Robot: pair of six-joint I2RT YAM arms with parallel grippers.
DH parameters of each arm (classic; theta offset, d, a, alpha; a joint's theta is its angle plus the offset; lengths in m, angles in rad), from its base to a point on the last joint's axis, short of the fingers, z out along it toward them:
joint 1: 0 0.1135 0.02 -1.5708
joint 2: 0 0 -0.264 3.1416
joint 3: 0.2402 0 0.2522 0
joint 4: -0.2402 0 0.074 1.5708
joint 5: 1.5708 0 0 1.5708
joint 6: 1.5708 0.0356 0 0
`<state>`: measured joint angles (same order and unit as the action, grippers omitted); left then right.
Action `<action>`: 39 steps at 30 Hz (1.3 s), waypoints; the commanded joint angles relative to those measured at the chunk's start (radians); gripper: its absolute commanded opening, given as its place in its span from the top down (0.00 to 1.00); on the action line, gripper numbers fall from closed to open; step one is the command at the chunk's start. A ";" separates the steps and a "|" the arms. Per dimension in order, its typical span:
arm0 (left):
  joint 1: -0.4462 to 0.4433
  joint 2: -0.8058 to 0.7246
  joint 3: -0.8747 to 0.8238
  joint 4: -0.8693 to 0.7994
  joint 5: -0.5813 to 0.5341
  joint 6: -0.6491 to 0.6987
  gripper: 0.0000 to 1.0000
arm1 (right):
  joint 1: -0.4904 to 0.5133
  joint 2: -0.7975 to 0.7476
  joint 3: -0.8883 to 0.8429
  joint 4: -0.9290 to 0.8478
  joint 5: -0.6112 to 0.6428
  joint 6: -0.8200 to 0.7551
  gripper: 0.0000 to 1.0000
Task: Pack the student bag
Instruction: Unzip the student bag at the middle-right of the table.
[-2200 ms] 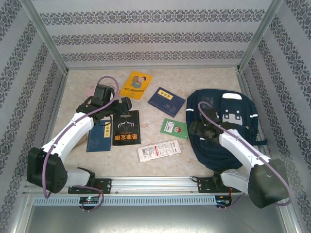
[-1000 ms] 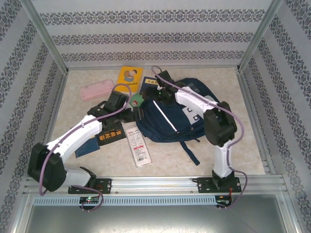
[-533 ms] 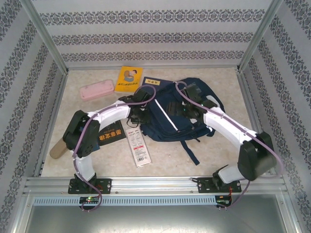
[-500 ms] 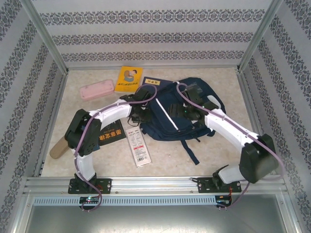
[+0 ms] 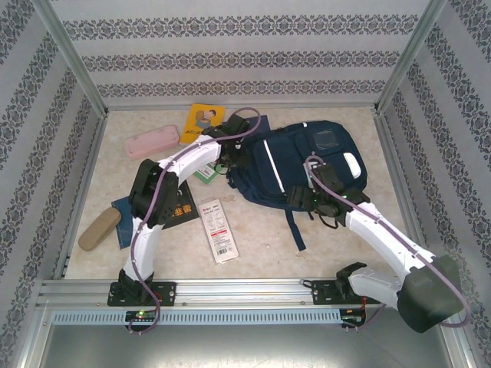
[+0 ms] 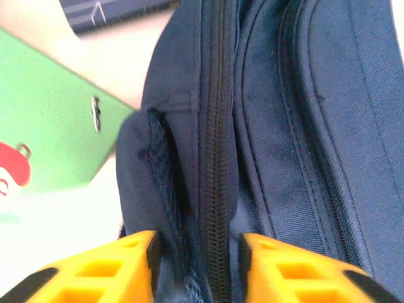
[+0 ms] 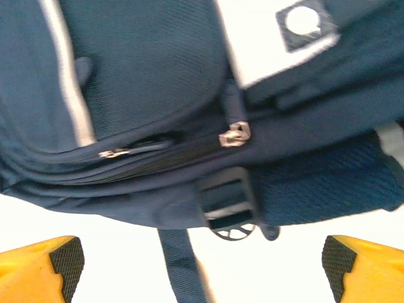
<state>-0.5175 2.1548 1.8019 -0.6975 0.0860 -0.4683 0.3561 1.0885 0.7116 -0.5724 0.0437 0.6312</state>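
Note:
The student bag [image 5: 307, 161], navy with white stripes, lies flat at the table's centre right, a dark strap [image 5: 296, 228] trailing toward me. My left gripper [image 5: 230, 159] is at the bag's left end. In the left wrist view its yellow fingers [image 6: 136, 265] stand apart on both sides of a fold of the student bag [image 6: 265, 126] that carries a closed zipper [image 6: 218, 189], and the left gripper [image 6: 196, 271] is opening. My right gripper [image 5: 318, 201] hovers at the bag's near edge. The right gripper [image 7: 202, 271] is wide open over bare table, with the student bag's buckle [image 7: 227, 202] just ahead.
Left of the bag lie a yellow book [image 5: 205, 123], a pink pencil case [image 5: 152, 143], a green booklet [image 5: 205, 175], a black book [image 5: 180, 208], a blue notebook [image 5: 123, 211], a tan case [image 5: 100, 228] and a white packet [image 5: 217, 230]. Patterned walls enclose the table.
The bag has turned and slid left. My left arm stretched farther to its left end and its gripper is opening around a fold. My right arm drew back to the bag's near edge, still open.

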 commanded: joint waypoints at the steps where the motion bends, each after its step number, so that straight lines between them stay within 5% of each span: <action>1: -0.006 -0.114 -0.085 0.052 0.060 -0.013 0.28 | -0.083 -0.071 -0.084 0.043 -0.102 0.118 0.05; 4: -0.032 -0.203 -0.204 0.139 0.093 -0.062 0.21 | -0.144 -0.118 -0.149 0.099 -0.153 0.179 0.13; 13: -0.232 -0.324 -0.422 0.355 0.028 -0.205 0.22 | -0.299 -0.078 -0.233 0.264 -0.301 0.309 0.45; 29: -0.523 -0.236 -0.468 0.525 -0.147 -0.217 0.38 | -0.446 0.142 -0.201 0.376 -0.370 0.267 0.50; 33: -0.566 -0.208 -0.459 0.536 -0.172 -0.222 0.40 | -0.456 0.201 -0.174 0.384 -0.406 0.238 0.61; 39: -0.608 -0.166 -0.441 0.556 -0.182 -0.245 0.51 | -0.456 0.198 -0.177 0.378 -0.445 0.234 0.95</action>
<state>-1.1042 1.9663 1.3437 -0.1844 -0.0612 -0.6907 -0.0902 1.2861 0.5285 -0.1902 -0.3622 0.8822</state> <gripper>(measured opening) 0.497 0.085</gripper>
